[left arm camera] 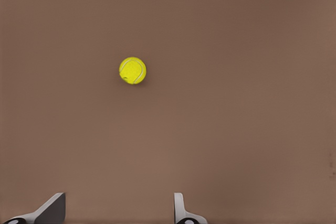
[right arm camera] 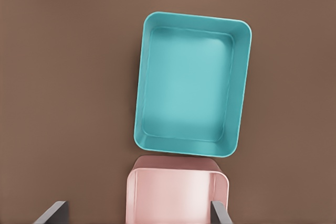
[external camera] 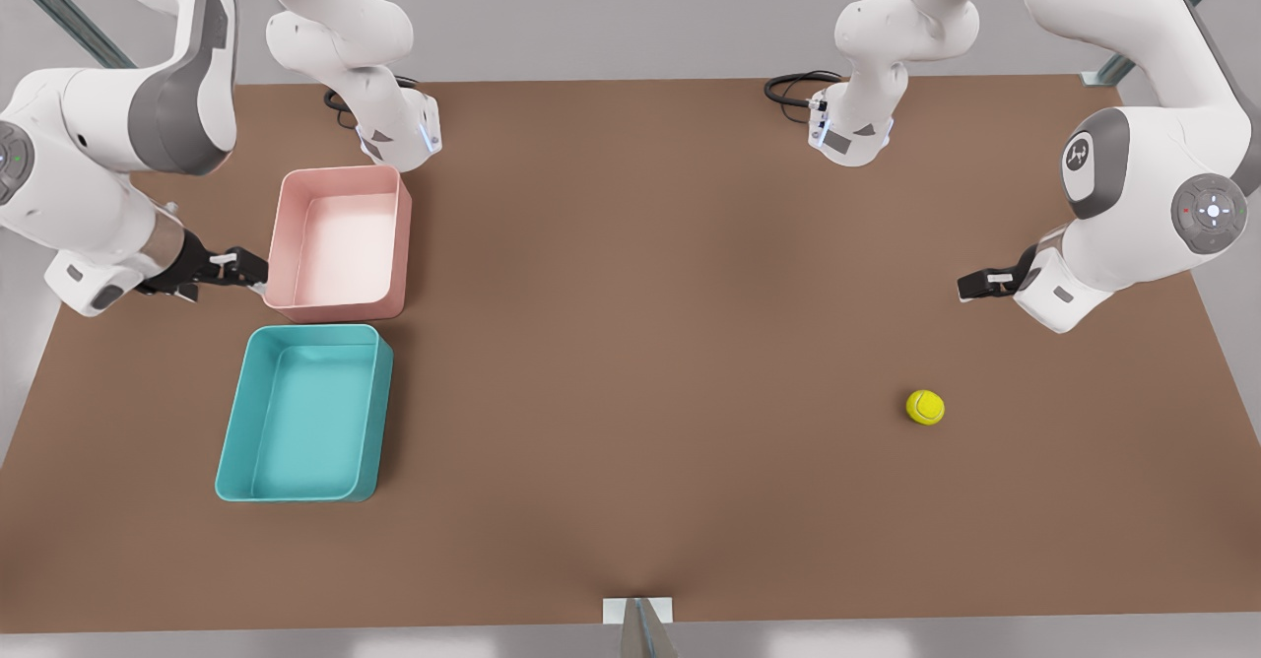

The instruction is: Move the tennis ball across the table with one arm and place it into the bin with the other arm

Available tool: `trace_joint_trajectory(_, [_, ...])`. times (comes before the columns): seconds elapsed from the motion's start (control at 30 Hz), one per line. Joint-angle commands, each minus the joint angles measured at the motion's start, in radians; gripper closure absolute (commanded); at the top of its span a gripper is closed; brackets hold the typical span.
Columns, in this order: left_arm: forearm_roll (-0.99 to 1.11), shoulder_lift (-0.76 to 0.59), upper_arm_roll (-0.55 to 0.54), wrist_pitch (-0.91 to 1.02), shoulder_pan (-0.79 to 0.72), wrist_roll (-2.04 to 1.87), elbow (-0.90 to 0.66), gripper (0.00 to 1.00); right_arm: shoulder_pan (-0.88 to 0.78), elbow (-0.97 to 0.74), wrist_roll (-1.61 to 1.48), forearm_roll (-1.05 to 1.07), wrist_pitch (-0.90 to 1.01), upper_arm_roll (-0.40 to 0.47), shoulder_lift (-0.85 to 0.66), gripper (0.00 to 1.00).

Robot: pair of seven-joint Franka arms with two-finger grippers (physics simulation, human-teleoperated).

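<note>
The tennis ball (external camera: 925,407) (left arm camera: 133,70) lies on the brown table (external camera: 640,343) toward the front view's right. My left gripper (external camera: 975,286) (left arm camera: 118,214) hovers above the table a short way behind the ball, open and empty. Over on the front view's left sits the teal bin (external camera: 305,412) (right arm camera: 191,82), with nothing in it. My right gripper (external camera: 251,272) (right arm camera: 136,214) hangs open and empty beside the pink bin's outer edge, just behind the teal bin.
A pink bin (external camera: 340,244) (right arm camera: 176,195) stands directly behind the teal one, almost touching it. Both arm bases are mounted at the table's far edge, with cables beside them. Bare tabletop stretches between the ball and the bins.
</note>
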State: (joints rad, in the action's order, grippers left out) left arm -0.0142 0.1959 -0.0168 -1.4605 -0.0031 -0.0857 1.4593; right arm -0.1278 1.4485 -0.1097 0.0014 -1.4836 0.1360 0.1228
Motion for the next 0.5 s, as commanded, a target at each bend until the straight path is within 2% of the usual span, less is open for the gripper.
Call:
trace_joint_trajectory(0.0, [0.000, -0.001, 0.000, 0.000, 0.000, -0.014, 0.000, 0.00, -0.001, 0.004, -0.008, 0.000, -0.001, 0.001, -0.006, 0.00])
trace_joint_trajectory(0.1, [0.002, 0.042, 0.000, -0.017, 0.000, 0.033, -0.002, 0.00, -0.001, 0.004, -0.008, 0.000, -0.003, 0.001, 0.000, 0.00])
trace_joint_trajectory(0.17, [0.010, 0.244, 0.000, -0.073, 0.008, 0.133, -0.106, 0.59, -0.003, 0.007, -0.008, -0.001, -0.017, 0.001, 0.011, 0.00])
trace_joint_trajectory(0.2, [0.008, 0.324, 0.001, -0.165, 0.014, 0.181, -0.125, 0.79, -0.003, 0.010, -0.007, 0.009, -0.023, 0.001, 0.015, 0.00])
trace_joint_trajectory(0.23, [0.007, 0.324, 0.001, -0.233, 0.018, 0.294, -0.074, 0.79, -0.003, 0.015, -0.008, 0.011, -0.032, -0.001, 0.020, 0.00])
trace_joint_trajectory(0.3, [-0.012, 0.359, 0.044, -0.398, 0.028, 0.756, -0.008, 0.79, -0.001, 0.016, -0.008, 0.048, -0.030, 0.001, 0.032, 0.00])
trace_joint_trajectory(0.33, [-0.010, 0.378, 0.047, -0.502, 0.034, 1.122, 0.009, 0.79, -0.001, 0.016, -0.012, 0.039, -0.030, 0.001, 0.032, 0.00])
trace_joint_trajectory(0.37, [-0.012, 0.379, 0.047, -0.566, 0.041, 1.222, 0.065, 0.79, 0.001, 0.016, -0.012, 0.037, -0.032, 0.002, 0.038, 0.00])
trace_joint_trajectory(0.47, [-0.013, 0.433, 0.047, -0.626, 0.075, 1.745, 0.082, 0.79, 0.004, 0.020, -0.008, 0.048, -0.033, 0.005, 0.060, 0.00])
